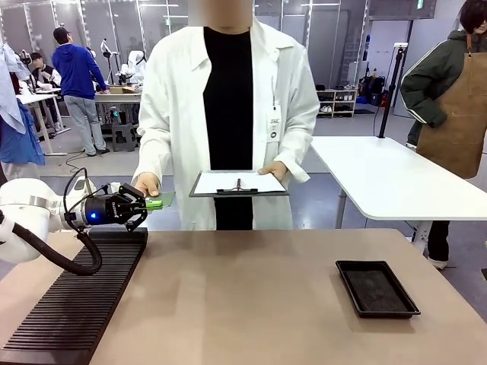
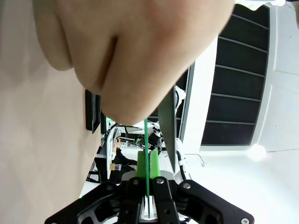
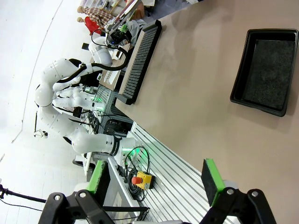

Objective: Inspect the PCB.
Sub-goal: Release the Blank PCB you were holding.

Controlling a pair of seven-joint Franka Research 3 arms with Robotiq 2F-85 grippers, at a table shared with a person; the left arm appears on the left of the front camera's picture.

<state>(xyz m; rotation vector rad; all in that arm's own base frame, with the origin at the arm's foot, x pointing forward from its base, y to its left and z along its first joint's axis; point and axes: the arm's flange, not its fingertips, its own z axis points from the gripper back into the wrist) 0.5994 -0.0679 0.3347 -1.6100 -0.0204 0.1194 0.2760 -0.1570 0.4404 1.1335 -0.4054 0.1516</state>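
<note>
My left gripper (image 1: 152, 204) reaches over the far left edge of the table and is shut on the PCB (image 1: 164, 199), a thin green board held flat. The person's hand (image 1: 148, 185) rests on the board's far end. In the left wrist view the PCB (image 2: 146, 137) shows edge-on as a thin green line between my green pads (image 2: 142, 164). The person's hand (image 2: 131, 51) covers its far end, close to the camera. My right gripper (image 3: 156, 179) stands open with nothing between its fingers, above the table's near side.
A black slotted rack (image 1: 76, 296) lies along the table's left side, under my left arm. A shallow black tray (image 1: 377, 289) sits at the right, with bare tabletop between the two. The person in a white coat holds a clipboard (image 1: 238, 183) with white paper in the other hand.
</note>
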